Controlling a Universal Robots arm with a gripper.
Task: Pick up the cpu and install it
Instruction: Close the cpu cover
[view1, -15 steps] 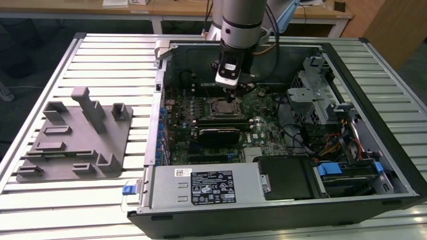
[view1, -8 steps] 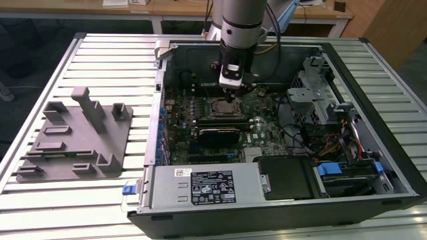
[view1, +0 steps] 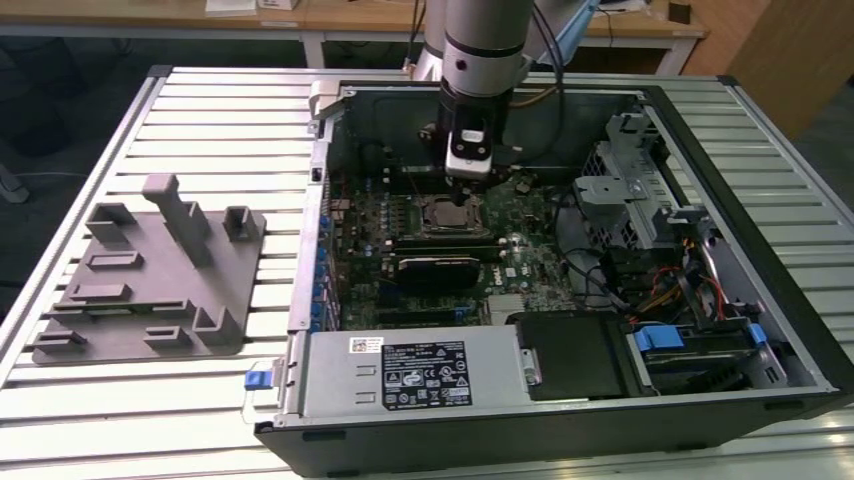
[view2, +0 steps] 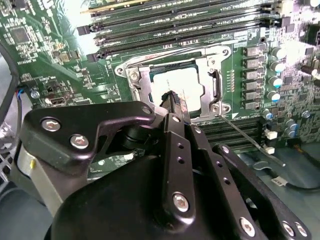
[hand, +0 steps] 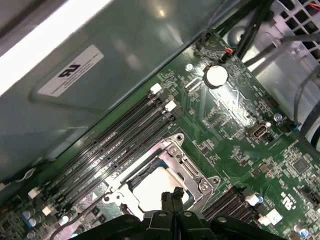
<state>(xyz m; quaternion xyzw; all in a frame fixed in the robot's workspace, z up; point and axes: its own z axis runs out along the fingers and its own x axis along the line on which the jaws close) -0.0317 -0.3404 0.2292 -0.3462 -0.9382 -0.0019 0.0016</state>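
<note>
The cpu (view2: 184, 84), a square chip with a silvery lid, lies flat inside the metal-framed socket (view2: 136, 80) on the green motherboard. It also shows in the first wrist view as the cpu (hand: 152, 184) within the socket frame (hand: 186, 159). My gripper (view2: 172, 100) hovers just above the chip, its black fingers pressed together with nothing between them. In the first wrist view the gripper (hand: 172, 196) points down at the chip's edge. In the exterior view the gripper (view1: 463, 185) hangs over the socket (view1: 447, 213) inside the open computer case.
Memory slots (view2: 175, 22) run beside the socket. A thin metal lever (view2: 250, 137) sticks out from the socket's corner. A black heatsink block (view1: 434, 268), a power supply (view1: 407, 375) and drive bays (view1: 641, 190) crowd the case. A grey fixture (view1: 154, 275) stands at the exterior view's left.
</note>
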